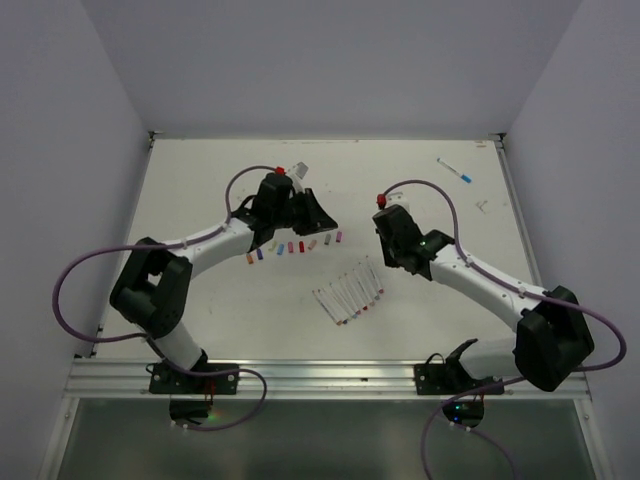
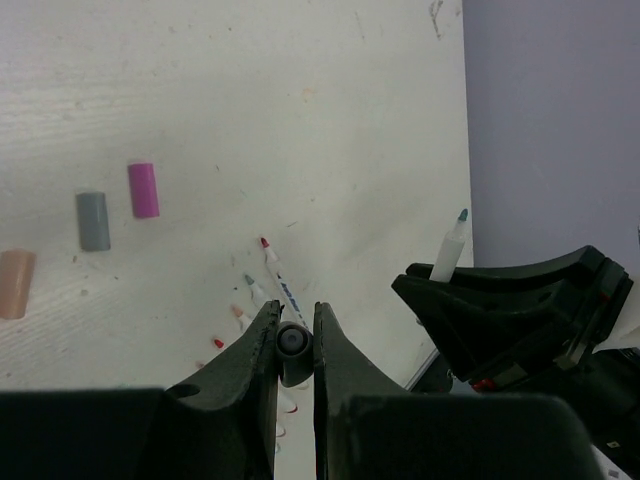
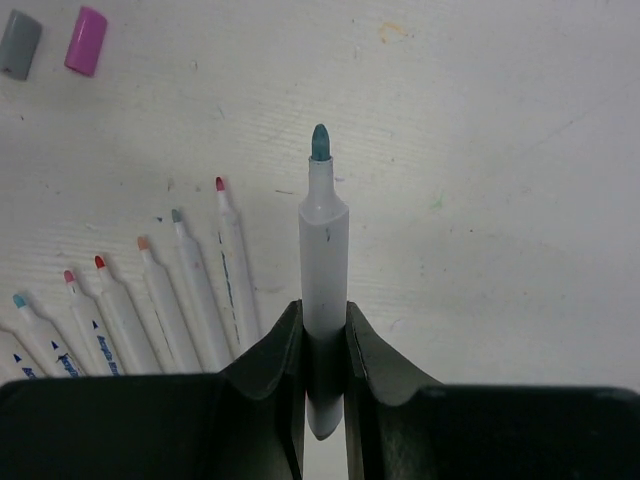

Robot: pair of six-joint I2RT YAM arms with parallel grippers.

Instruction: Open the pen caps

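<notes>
The left claw (image 2: 295,318) pinches a small dark cap (image 2: 292,347). Beyond and left of it, a grey cap (image 2: 94,221), magenta cap (image 2: 143,190) and peach cap (image 2: 15,284) lie on the worktop (image 2: 350,100). At its right, the right claw (image 2: 450,290) holds a teal-tipped pen (image 2: 448,255).

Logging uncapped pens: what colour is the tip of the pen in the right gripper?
The pen tip in the right gripper is teal; right wrist view shows it best.

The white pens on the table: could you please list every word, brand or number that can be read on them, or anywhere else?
Blue print on the row of uncapped pens: too blurred to read.
Dark marks on the held pen in the right pincer: too small to read.
Elsewhere: no text visible.
</notes>
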